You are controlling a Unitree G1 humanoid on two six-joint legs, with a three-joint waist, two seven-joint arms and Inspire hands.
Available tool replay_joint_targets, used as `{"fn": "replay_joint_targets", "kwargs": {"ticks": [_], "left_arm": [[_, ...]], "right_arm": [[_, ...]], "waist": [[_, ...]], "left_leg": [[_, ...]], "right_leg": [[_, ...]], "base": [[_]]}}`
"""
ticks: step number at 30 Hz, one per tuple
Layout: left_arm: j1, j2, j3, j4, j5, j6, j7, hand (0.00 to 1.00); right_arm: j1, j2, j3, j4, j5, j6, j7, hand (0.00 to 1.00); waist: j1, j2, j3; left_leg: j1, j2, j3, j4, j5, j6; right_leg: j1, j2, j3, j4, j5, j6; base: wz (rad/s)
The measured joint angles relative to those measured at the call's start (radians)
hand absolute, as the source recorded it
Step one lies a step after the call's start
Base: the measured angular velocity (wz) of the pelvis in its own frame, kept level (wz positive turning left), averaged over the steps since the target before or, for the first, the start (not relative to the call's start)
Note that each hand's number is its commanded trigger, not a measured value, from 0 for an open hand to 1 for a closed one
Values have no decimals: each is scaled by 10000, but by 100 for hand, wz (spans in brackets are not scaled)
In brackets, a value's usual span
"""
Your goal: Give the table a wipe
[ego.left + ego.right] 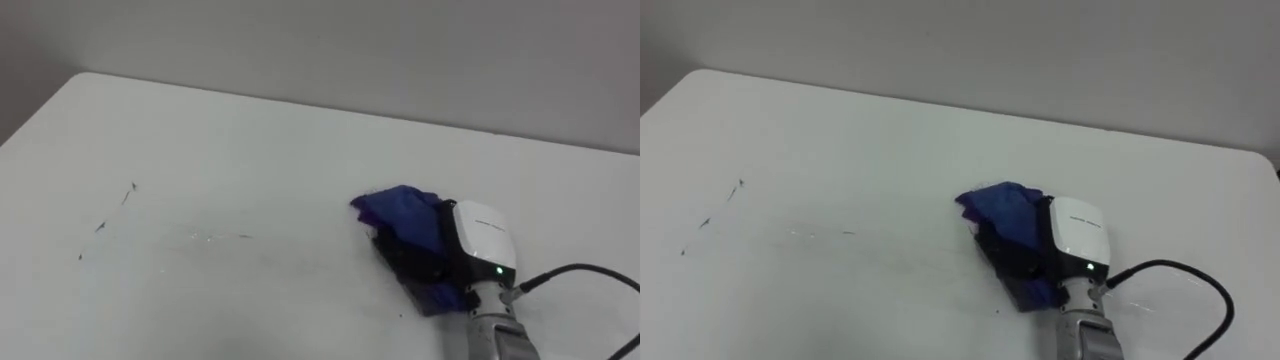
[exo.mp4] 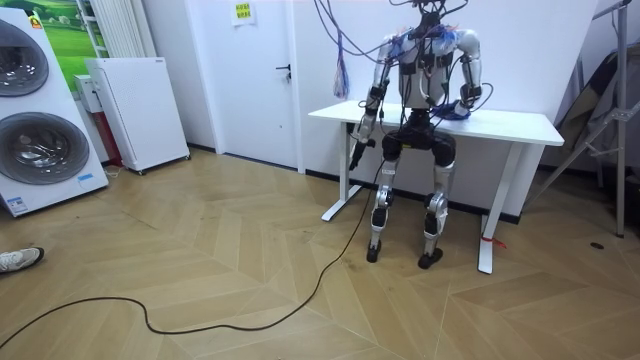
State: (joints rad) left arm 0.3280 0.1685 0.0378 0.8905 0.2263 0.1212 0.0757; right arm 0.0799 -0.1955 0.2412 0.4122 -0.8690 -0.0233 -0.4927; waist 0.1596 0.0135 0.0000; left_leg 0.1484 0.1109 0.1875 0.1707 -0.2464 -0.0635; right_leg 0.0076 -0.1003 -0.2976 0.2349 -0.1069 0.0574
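Blue cloth [image 1: 400,212] lies bunched on the white table [image 1: 250,140], and the right hand [image 1: 482,235] sits at its right side. Whether that hand grips or just presses cannot be told. Well left of the cloth, small dark marks [image 1: 105,222] dot the tabletop.

Over to the room view: the robot stands at the table's long edge, its left hand [image 2: 356,153] hanging low and well away from the cloth, grip unreadable.

Right eye view: the cloth is at the hand's fingers, the marks far to its left.
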Motion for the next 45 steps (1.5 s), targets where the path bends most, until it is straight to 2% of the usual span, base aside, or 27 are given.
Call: {"fn": "replay_joint_targets", "kwargs": {"ticks": [5,8,12,16,19,21,28,33,36,37,38,39,40,41,42,45], "left_arm": [[-235,-46,24,116,-47,-199,-30,0],[-310,-156,131,108,-550,-310,6,0],[-489,-242,429,108,-1296,-463,8,0],[-574,-240,480,108,-1576,-725,-11,0],[-549,-240,483,112,-1585,-819,-58,0],[-502,-235,483,110,-1583,-875,-130,0],[-432,-156,614,551,-1580,-864,-223,0],[-435,-125,676,1051,-1580,-835,-257,0],[-427,-81,674,1100,-1575,-780,-487,0],[-448,-59,670,1100,-1567,-780,-543,0],[-453,-37,669,1100,-1568,-780,-600,0],[-454,-2,666,1101,-1567,-780,-668,0],[-500,11,665,1101,-1570,-781,-677,0],[-495,14,659,1101,-1573,-781,-676,0],[-498,15,656,1099,-1575,-785,-676,0],[-498,10,641,1095,-1572,-786,-675,0]], "right_arm": [[105,0,-186,-388,-19,-228,319,0],[327,-4,-397,-871,-5,-261,333,0],[390,-30,-958,-1493,-60,-313,333,0],[390,-29,-1491,-2306,-75,-322,330,0],[389,-34,-1602,-2744,-56,-333,266,0],[389,-34,-1681,-2885,-3,-468,236,0],[388,-149,-1882,-3308,513,-505,78,0],[386,-264,-1882,-3310,1143,-488,137,0],[383,-276,-1882,-3505,832,-405,332,0],[382,-276,-1881,-3601,713,-405,389,13],[382,-276,-1879,-3651,652,-405,399,18],[382,-277,-1878,-3749,527,-405,429,34],[382,-294,-1847,-3868,391,-405,492,67],[383,-307,-1823,-3917,353,-410,506,79],[382,-342,-1779,-3969,317,-415,553,100],[384,-407,-1566,-3984,70,-404,764,100]], "waist": [[-314,40,-50],[-455,38,-54],[-537,-48,-25],[-579,-204,86],[-577,-263,66],[-577,-272,48],[-584,-259,-4],[-678,-287,-8],[-715,-346,-6],[-712,-377,-7],[-697,-394,-3],[-695,-415,-2],[-682,-426,-10],[-686,-425,-10],[-656,-422,-12],[-641,-440,-17]], "left_leg": [[39,-10,8,1,10,14],[69,-12,7,-3,15,19],[125,-35,16,-52,14,20],[117,-49,15,-74,16,22],[106,-59,13,-80,21,31],[108,-61,13,-79,22,31],[128,-61,9,-66,24,34],[185,-60,9,-72,23,34],[178,-58,18,-85,22,33],[171,-58,23,-88,22,33],[169,-58,25,-91,22,33],[169,-58,27,-90,23,33],[170,-58,27,-86,23,33],[170,-58,27,-86,23,33],[172,-58,27,-88,24,33],[174,-55,27,-93,23,33]], "right_leg": [[3,-5,36,35,0,0],[8,-10,51,54,0,0],[8,-8,123,59,-12,17],[8,-6,150,28,-18,25],[8,10,208,23,-17,26],[8,16,236,23,-17,26],[22,18,253,44,-17,25],[76,18,253,44,-18,26],[63,19,259,34,-21,30],[56,20,258,31,-20,30],[55,22,260,28,-20,30],[56,26,265,25,-20,29],[58,26,265,26,-19,29],[59,26,265,26,-19,28],[60,26,268,27,-19,28],[57,28,267,25,-19,28]], "base": [[0],[0],[-4],[0],[0],[0],[0],[0],[0],[0],[0],[0],[0],[0],[0],[0]]}}
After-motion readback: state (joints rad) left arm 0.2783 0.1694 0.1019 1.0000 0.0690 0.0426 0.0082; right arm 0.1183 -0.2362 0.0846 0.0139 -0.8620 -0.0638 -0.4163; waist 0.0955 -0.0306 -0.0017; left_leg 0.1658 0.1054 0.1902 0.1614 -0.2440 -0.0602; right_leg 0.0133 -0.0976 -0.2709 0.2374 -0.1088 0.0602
